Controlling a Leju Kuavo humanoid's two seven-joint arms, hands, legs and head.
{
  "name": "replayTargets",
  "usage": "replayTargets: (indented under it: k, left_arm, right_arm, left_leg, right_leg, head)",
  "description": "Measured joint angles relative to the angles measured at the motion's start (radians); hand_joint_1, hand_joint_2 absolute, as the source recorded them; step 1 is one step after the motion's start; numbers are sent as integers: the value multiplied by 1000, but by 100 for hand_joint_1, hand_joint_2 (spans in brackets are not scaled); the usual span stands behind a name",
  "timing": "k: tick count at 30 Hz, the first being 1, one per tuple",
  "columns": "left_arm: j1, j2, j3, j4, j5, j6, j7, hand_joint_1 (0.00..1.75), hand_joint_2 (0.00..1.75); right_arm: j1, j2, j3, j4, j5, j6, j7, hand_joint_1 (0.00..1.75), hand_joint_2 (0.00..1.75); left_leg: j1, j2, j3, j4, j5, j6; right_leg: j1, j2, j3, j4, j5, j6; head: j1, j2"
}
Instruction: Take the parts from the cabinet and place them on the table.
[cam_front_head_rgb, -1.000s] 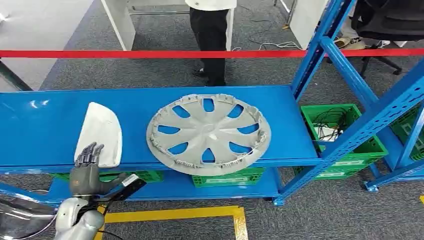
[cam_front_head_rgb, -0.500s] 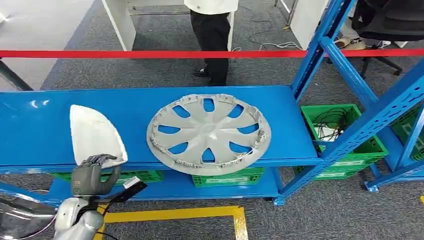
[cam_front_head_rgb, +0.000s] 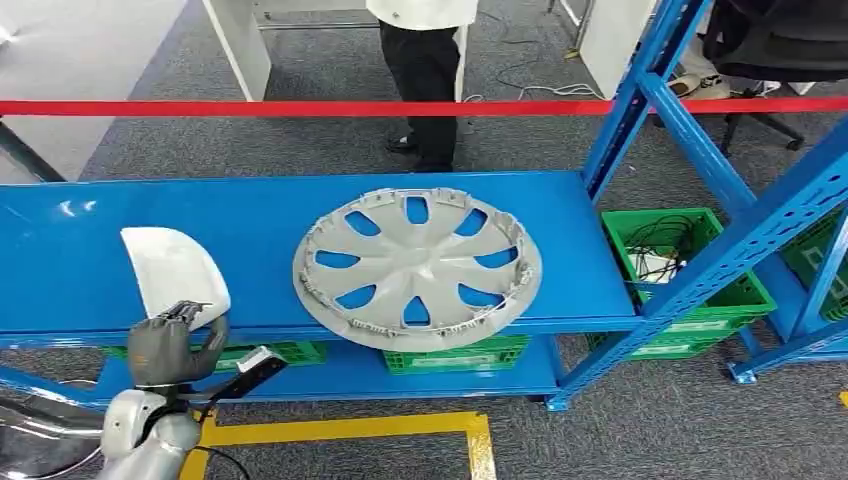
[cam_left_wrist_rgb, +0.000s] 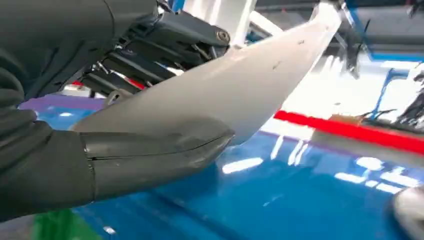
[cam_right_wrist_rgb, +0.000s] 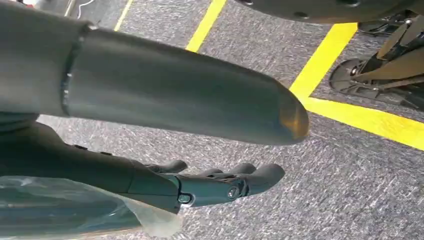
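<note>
The blue shelf (cam_front_head_rgb: 300, 250) is being occupied centrally by the grey hubcap (cam_front_head_rgb: 417, 266). Beside it, the white mirror cover (cam_front_head_rgb: 172, 268) is being gripped at its near end by the left hand (cam_front_head_rgb: 172, 345), its long axis angled away from the fingers (cam_left_wrist_rgb: 150, 52). The right hand (cam_right_wrist_rgb: 220, 182) is being held open above the floor.

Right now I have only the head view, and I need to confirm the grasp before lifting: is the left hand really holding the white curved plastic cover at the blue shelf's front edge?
Observer: Yes. In the left wrist view the left hand clamps the white curved plastic cover, thumb on one face, fingers on the other.
Operator: And the right hand?
Observer: The right hand hangs above grey carpet marked with a yellow floor line, fingers apart, holding nothing.
</note>
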Motion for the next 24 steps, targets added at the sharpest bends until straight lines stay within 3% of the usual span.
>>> replayTargets:
  k: [9,16,17,24]
  left_arm:
    - [82,-46,6,-251,65,-1,-108,175,175]
    - [107,-66,8,-358,65,-2,-118,175,175]
    - [109,-68,8,-366,65,-2,-118,175,175]
    - [133,-75,-1,-475,54,-2,-118,175,175]
  right_arm:
    - [2,0,-17,0,-10,0,-5,0,0]
    - [1,0,-26,0,-13,1,-8,0,0]
    - [1,0,-26,0,-13,1,-8,0,175]
    - [2,0,-34,0,-15,1,-7,0,175]
  left_leg:
    - [0,0,-1,0,0,0]
    - [0,0,-1,0,0,0]
    - [0,0,-1,0,0,0]
    - [0,0,-1,0,0,0]
  right_leg:
    - [0,1,-1,0,0,0]
    - [0,0,-1,0,0,0]
    - [0,0,-1,0,0,0]
    - [0,0,-1,0,0,0]
  head:
    - [0,0]
    - [0,0]
    - [0,0]
    - [0,0]
